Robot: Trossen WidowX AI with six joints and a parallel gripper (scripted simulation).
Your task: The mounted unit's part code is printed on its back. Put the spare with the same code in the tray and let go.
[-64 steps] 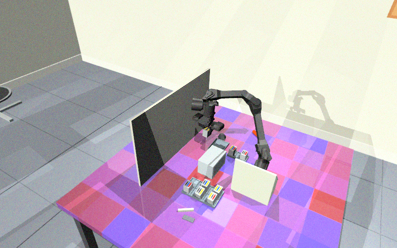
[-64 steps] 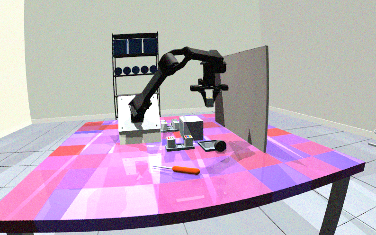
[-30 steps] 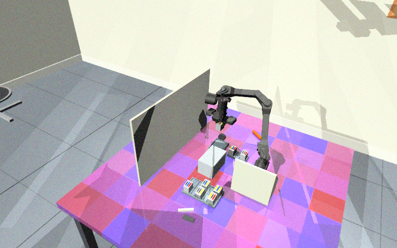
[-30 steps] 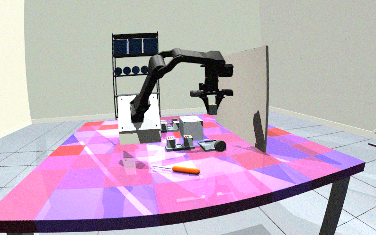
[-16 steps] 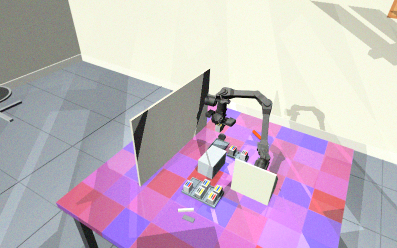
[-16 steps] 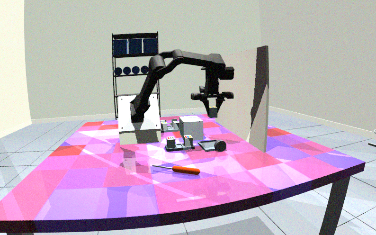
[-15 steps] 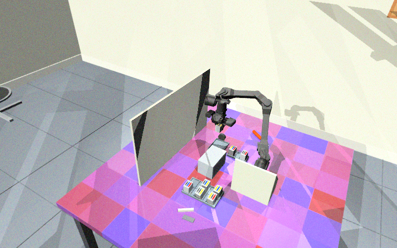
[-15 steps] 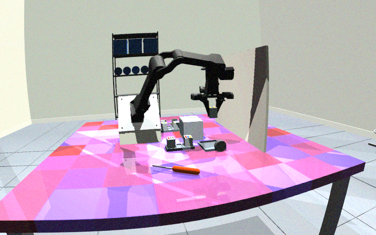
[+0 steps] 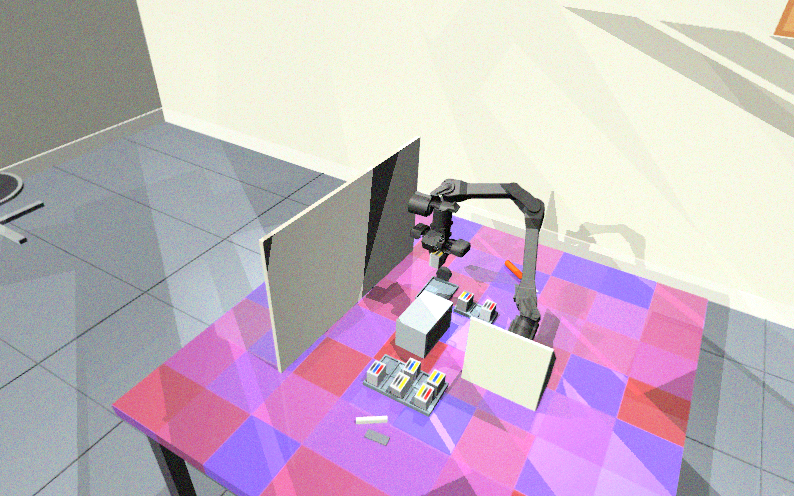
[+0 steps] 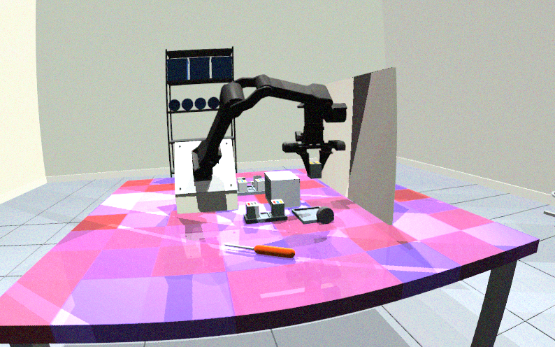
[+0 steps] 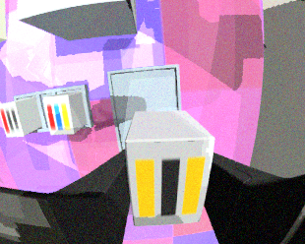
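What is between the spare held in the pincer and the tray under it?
Nothing solid: the wrist view shows the yellow-black-yellow spare in the pincer hanging above the tray, with only air between.

The held spare (image 11: 167, 172) hangs above the tray (image 11: 145, 93), beside the mounted unit (image 9: 423, 323).

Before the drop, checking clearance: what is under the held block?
The shallow grey tray lies below the grey yellow-black-yellow striped block in the claw. The block hides the tray's near edge.
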